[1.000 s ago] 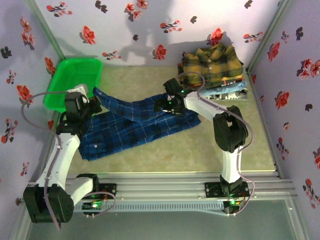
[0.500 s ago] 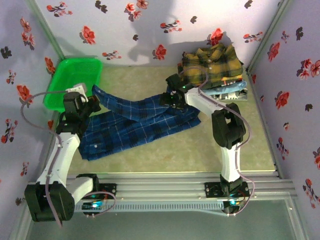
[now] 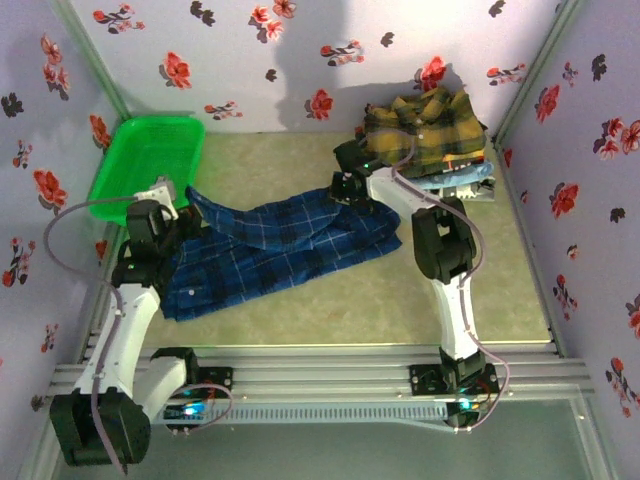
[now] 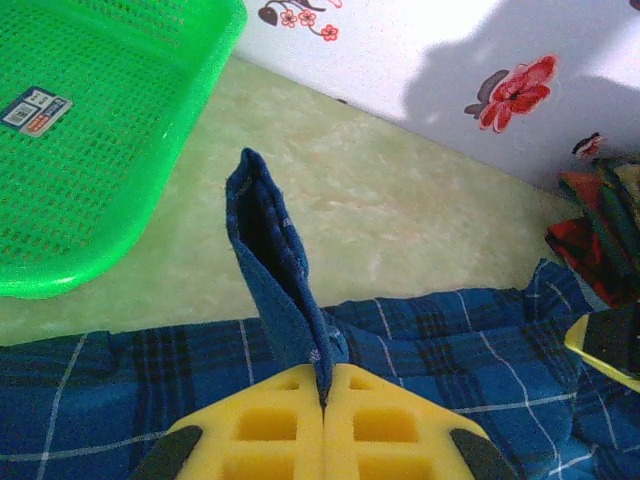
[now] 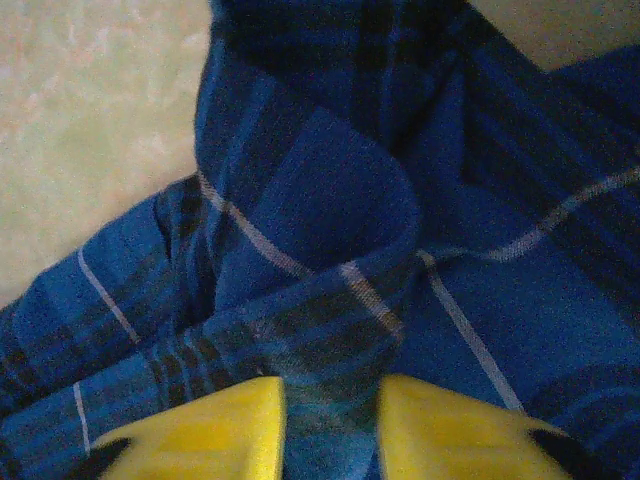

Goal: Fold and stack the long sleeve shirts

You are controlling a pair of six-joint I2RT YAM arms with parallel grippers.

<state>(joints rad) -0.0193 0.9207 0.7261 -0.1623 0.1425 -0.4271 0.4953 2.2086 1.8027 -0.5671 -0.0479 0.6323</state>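
Note:
The dark blue plaid shirt (image 3: pixel 270 250) lies spread across the middle of the table. At its left end my left gripper (image 3: pixel 172 207) is shut on a cuff strip of the shirt (image 4: pixel 272 250), which stands up from the pinched yellow fingers (image 4: pixel 250 425). My right gripper (image 3: pixel 345 188) sits at the shirt's far right edge. Its yellow fingers (image 5: pixel 195 430) are closing on a bunched fold of the plaid cloth (image 5: pixel 330 330). A mustard-yellow plaid shirt (image 3: pixel 425 130) lies folded on top of light blue ones (image 3: pixel 468 180) at the back right.
A green plastic basket (image 3: pixel 140 165) stands at the back left, close to my left gripper, and its rim (image 4: pixel 120 250) shows in the left wrist view. Flowered walls close in the table on three sides. The folded stack (image 4: pixel 600 220) lies just behind my right arm.
My right gripper has moved toward the back wall and is closing on the shirt's far edge. The left gripper shifted slightly with the cuff, and the cloth between them lies much as before.

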